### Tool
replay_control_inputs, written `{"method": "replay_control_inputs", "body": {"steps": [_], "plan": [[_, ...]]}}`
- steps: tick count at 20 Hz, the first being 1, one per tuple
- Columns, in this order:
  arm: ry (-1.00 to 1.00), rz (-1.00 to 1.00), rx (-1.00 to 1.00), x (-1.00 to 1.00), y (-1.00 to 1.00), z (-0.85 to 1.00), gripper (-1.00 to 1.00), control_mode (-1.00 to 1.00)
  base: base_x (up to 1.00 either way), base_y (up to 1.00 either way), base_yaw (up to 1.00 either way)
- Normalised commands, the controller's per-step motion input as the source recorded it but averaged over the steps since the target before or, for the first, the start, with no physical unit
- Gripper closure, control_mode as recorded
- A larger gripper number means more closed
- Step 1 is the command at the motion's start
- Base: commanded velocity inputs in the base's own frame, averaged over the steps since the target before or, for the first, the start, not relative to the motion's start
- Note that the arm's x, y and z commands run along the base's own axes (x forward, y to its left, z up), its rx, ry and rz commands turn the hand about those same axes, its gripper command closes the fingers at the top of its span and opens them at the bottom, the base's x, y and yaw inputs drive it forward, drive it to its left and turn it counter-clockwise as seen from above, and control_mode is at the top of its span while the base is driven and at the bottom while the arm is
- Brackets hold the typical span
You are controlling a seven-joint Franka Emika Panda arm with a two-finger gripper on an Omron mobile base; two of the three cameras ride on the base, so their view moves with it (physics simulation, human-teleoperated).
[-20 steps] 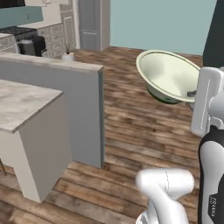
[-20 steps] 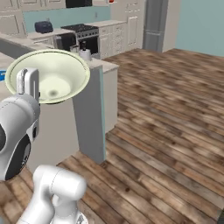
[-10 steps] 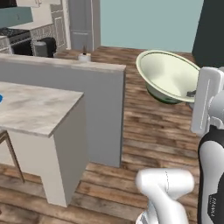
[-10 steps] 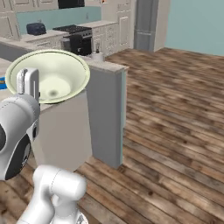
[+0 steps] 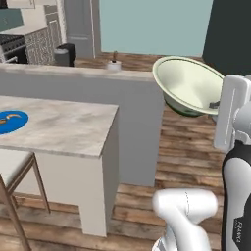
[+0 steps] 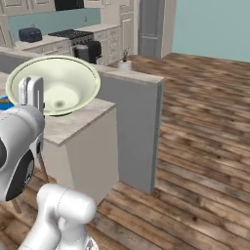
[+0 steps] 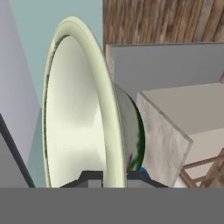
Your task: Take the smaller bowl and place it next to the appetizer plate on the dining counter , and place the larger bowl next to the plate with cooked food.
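In the gripper (image 7: 114,177), the larger bowl (image 5: 188,84) tilts, nothing inside.

There is almost no writing that can be read in these pictures. In the left base view, a short line of small grey letters runs vertically along the dark lower segment of the robot arm (image 5: 238,229), near the bottom right corner. It is too small and too blurred to read, so I cannot say which word or brand it is. The larger bowl (image 5: 190,85), the dining counter (image 5: 73,128) and the kitchen appliances at the back carry no readable label, number or sign in the base views or the hand view.
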Motion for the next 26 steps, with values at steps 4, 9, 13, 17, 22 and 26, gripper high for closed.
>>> {"method": "replay_control_inputs", "body": {"steps": [4, 9, 13, 17, 22, 26], "plan": [[0.0, 0.0, 0.0, 0.0, 0.0, 0.0, 1.0, 1.0, -0.03, 1.0, -0.26], [0.0, 0.0, 0.0, 0.0, 0.0, 0.0, 1.0, 1.0, -0.07, 1.0, -0.25], [0.0, 0.0, 0.0, 0.0, 0.0, 0.0, 1.0, 1.0, -0.06, 1.0, -0.25], [0.0, 0.0, 0.0, 0.0, 0.0, 0.0, 1.0, 1.0, -0.15, 1.0, -0.25], [0.0, 0.0, 0.0, 0.0, 0.0, 0.0, 1.0, 1.0, -0.48, 1.0, -0.22], [0.0, 0.0, 0.0, 0.0, 0.0, 0.0, 1.0, 1.0, -0.18, 0.97, -0.3]]}}
